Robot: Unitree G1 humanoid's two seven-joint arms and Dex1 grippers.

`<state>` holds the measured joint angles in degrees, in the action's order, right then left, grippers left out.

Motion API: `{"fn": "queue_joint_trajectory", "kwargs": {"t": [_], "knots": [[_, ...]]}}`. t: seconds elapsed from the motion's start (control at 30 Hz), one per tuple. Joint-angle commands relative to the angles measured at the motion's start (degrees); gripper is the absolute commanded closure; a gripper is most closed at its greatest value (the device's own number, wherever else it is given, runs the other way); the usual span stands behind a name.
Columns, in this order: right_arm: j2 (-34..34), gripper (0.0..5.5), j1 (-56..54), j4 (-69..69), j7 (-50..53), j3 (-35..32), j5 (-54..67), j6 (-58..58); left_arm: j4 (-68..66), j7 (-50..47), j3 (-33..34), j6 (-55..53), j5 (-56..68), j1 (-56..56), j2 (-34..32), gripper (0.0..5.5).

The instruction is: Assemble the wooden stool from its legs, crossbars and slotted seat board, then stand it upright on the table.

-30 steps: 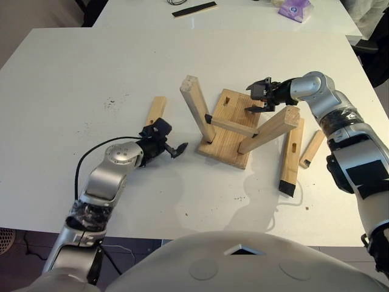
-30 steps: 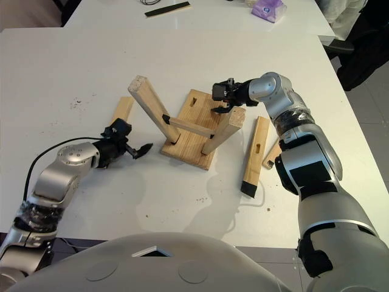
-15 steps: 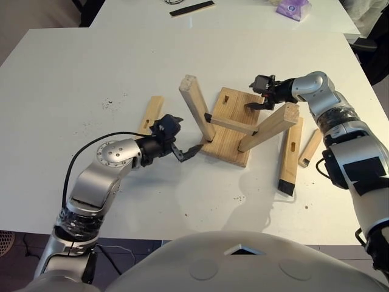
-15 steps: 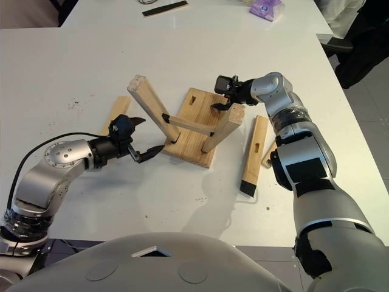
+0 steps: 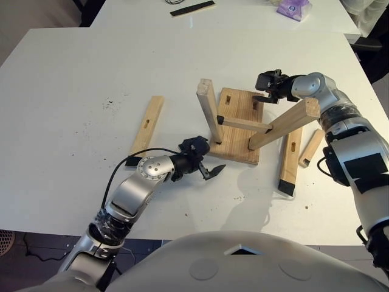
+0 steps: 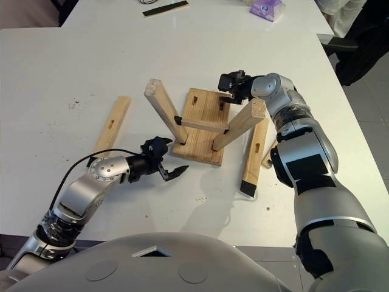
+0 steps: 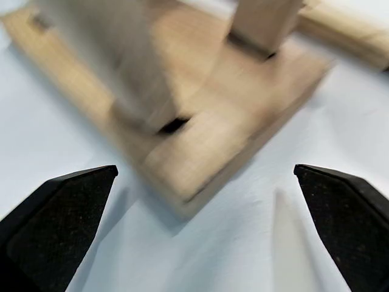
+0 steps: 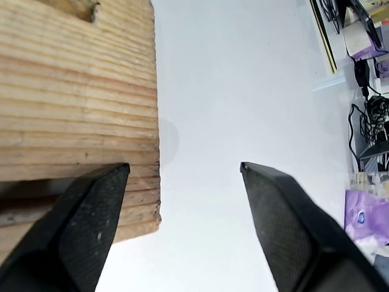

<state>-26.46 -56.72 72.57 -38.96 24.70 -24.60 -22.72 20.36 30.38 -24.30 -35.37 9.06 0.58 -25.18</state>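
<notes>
As I am looking down from my head camera, the slotted seat board [image 5: 234, 145] is lying flat in the middle of the desk [image 5: 91, 73]. Two legs [image 5: 209, 109] [image 5: 282, 125] are standing tilted in its slots, and one crossbar [image 5: 243, 125] is joining them. Three loose wooden pieces are lying flat on the desk: one [image 5: 148, 125] to the board's left, and a long one [image 5: 290, 155] and a short one [image 5: 312, 148] side by side to its right. I am holding my left fingers [image 5: 211, 171] spread just off the board's near left corner. My right fingers [image 5: 269, 92] are hovering at its far right edge. One black strip [image 5: 193, 8] and one purple packet [image 5: 295, 8], its print too small to read, are sitting on the farther desk.

In my left wrist view, my two fingers are gaping wide apart, pinching nothing, with the board's corner and both leg bases ahead.

In my right wrist view, my fingers are also spread, the board's edge lying between them.
</notes>
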Motion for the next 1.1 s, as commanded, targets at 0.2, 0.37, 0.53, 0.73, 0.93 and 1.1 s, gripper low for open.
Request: {"fn": "queue_joint_trajectory", "kwargs": {"t": [0.2,0.37,0.53,0.73,0.93,1.1], "knots": [[-3.91,2.11,3.12,1.38,-9.64,6.71,-6.57,-3.04,-13.55,-4.51,3.52,6.87,-6.3,5.15,1.69,0.1],[-4.6,2.11,4.35,-0.16,-18.23,6.91,-4.69,-5.18,-22.85,-4.86,6.47,11.39,-8.0,8.91,1.32,0.1],[-4.08,2.11,5.4,-3.55,-26.83,5.14,-0.55,-5.47,-29.2,-4.63,7.54,15.44,-9.07,12.38,2.7,0.1],[-5.26,2.11,7.67,-12.29,-35.77,3.89,4.47,-4.69,-27.87,-3.09,5.84,17.82,-10.04,10.84,3.93,0.1],[-7.63,2.11,15.46,-27.3,-43.55,4.19,8.89,-0.31,-26.1,-2.43,4.12,21.32,-12.67,11.16,4.4,0.1],[-6.94,2.11,19.89,-36.68,-45.63,3.13,14.16,8.28,-33.25,-3.06,4.22,24.46,-14.33,15.86,6.81,0.1]]}}
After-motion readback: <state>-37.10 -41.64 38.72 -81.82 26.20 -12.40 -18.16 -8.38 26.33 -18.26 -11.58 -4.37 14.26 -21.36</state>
